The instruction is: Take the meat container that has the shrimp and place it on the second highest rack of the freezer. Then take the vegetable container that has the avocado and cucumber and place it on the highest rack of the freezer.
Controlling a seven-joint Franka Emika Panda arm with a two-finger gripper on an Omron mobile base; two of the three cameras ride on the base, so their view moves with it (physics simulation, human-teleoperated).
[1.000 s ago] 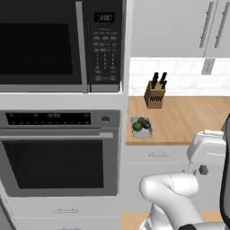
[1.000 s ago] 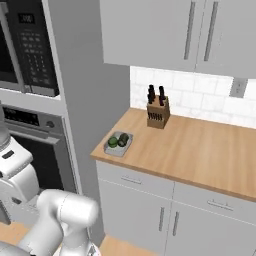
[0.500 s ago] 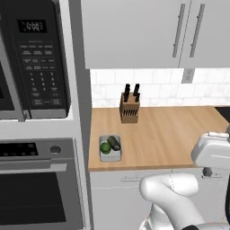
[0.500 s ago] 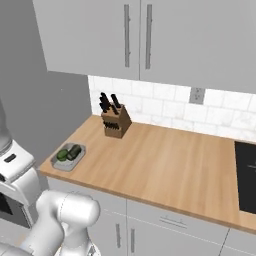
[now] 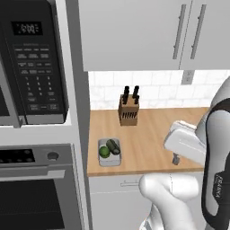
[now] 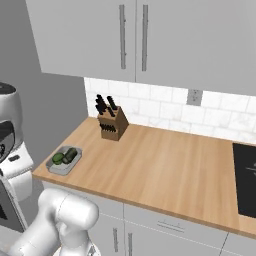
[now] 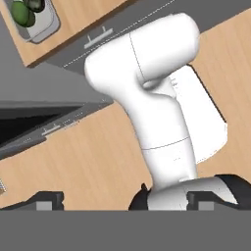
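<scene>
Your vegetable container (image 5: pixel 109 152) sits on the wooden worktop (image 5: pixel 148 143), at its left end, close to the front edge and just beside the grey cabinet wall that carries the microwave (image 5: pixel 31 63) and oven (image 5: pixel 40 188). It is a shallow grey tray. Inside it the avocado (image 5: pixel 104 152), a bright green ball, lies touching the cucumber (image 5: pixel 113 147), a dark green cylinder set at an angle across the tray.

From the right base view you see the same tray (image 6: pixel 63 161) at the near left corner of the worktop, the avocado (image 6: pixel 58 158) to the left and the cucumber (image 6: pixel 69 155) beside it. A wooden knife block (image 6: pixel 112 124) stands further back against the tiled wall, well apart from the tray. A black cooktop (image 6: pixel 245 180) lies at the far right.

Your gripper (image 7: pixel 125 201) points down, toward the robot's own body and the floor. The jaws stand wide apart with nothing between them. In the hand view the tray (image 7: pixel 37 19) shows at the upper left corner, well apart from the jaws and not in line with them; the avocado (image 7: pixel 20 13) is visible in it.
</scene>
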